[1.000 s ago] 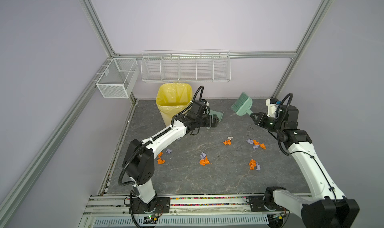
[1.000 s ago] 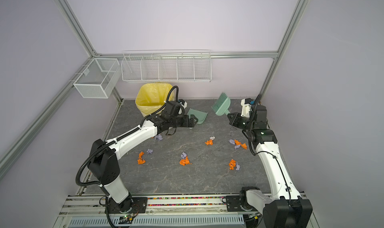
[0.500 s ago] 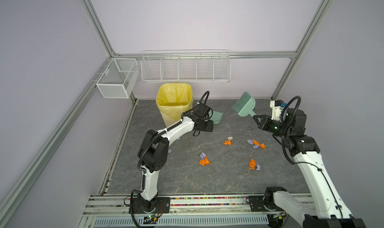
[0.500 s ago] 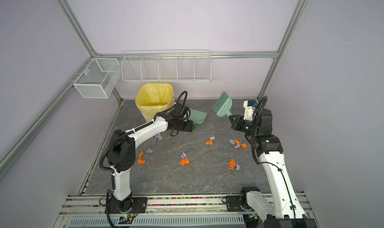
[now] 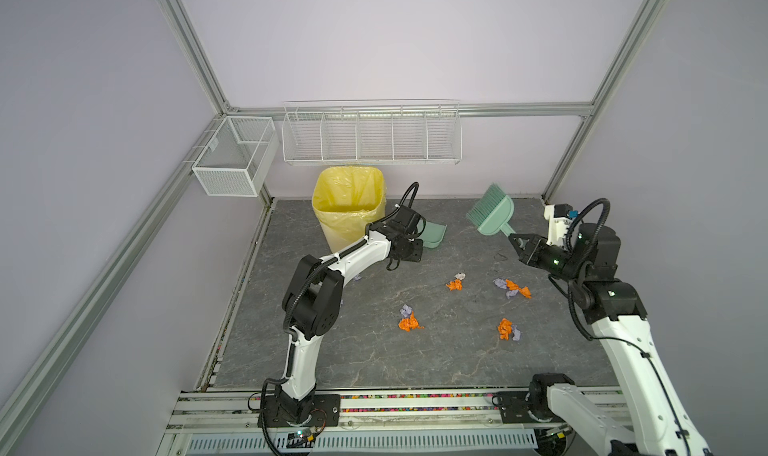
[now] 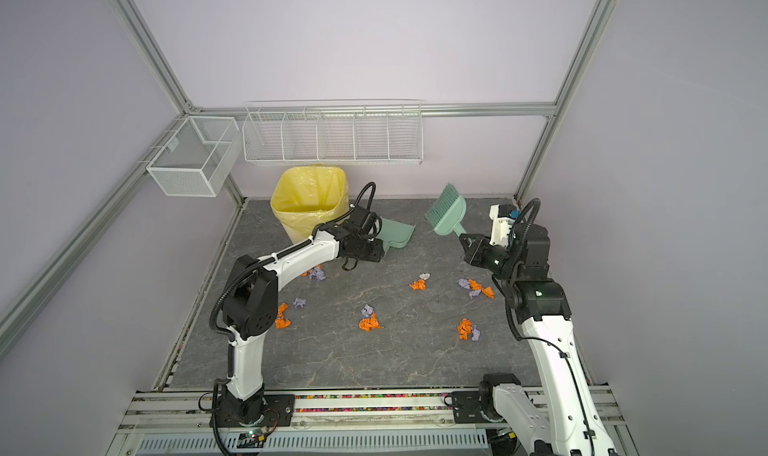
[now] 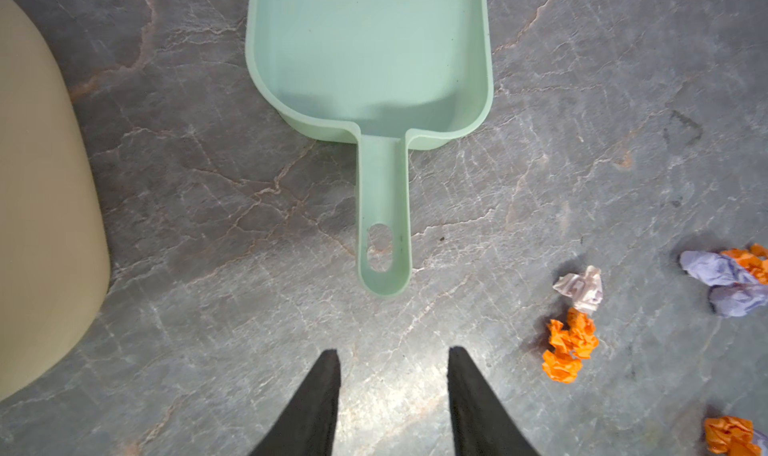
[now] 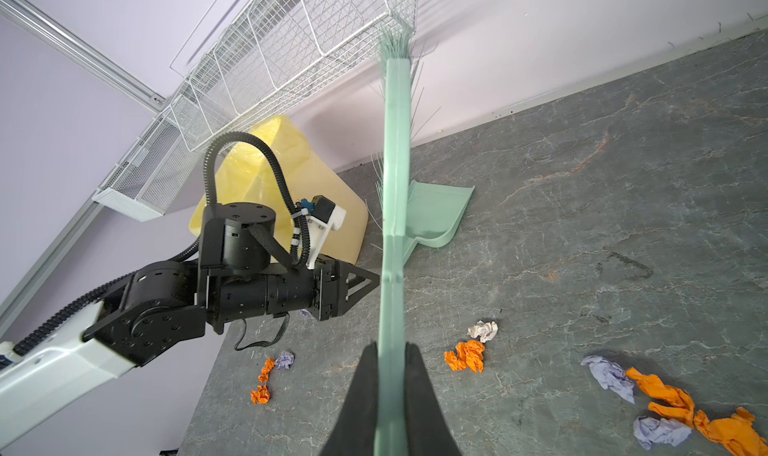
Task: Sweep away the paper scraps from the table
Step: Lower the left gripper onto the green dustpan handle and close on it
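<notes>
Just ahead of the parted, empty left claw (image 7: 392,350): reaching for the dustpan handle (image 7: 384,192). Gripping the brush (image 8: 397,142) in the right claw (image 8: 390,346), above paper scraps (image 8: 465,356) littering the table (image 8: 582,184). Next, likely: sliding forward, clamping.

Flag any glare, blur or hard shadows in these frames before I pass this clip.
Left wrist view: a bright sheen on the table ahead of the left gripper; the dustpan is sharp. Right wrist view: the brush handle blurs close to the lens, at the right gripper; the paper scraps are crisp, with soft shadows. In both top views: even, diffuse light, no glare.
</notes>
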`<state>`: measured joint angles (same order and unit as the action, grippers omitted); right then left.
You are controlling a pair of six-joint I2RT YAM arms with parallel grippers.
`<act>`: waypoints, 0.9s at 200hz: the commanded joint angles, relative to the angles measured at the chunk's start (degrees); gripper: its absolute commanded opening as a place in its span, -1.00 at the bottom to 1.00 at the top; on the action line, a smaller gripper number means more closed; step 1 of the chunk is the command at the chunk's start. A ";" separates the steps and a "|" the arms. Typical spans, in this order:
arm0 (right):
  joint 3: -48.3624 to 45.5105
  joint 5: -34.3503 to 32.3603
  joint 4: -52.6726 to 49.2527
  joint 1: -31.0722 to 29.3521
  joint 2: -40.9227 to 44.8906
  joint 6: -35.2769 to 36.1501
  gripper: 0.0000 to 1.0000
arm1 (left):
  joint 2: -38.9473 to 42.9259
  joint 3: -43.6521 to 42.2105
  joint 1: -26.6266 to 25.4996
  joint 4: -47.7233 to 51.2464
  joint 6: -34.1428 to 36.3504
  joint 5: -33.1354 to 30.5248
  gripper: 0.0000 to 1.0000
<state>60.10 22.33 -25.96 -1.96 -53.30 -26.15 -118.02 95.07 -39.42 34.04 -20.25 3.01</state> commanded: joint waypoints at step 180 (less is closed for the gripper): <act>-1.62 -2.13 -0.74 0.17 4.68 0.30 -0.86 | -10.46 12.70 0.13 4.52 1.40 -5.07 -0.50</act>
<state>58.30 21.34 -26.72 -1.96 -49.71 -26.55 -126.96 103.83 -39.38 36.03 -19.81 -1.65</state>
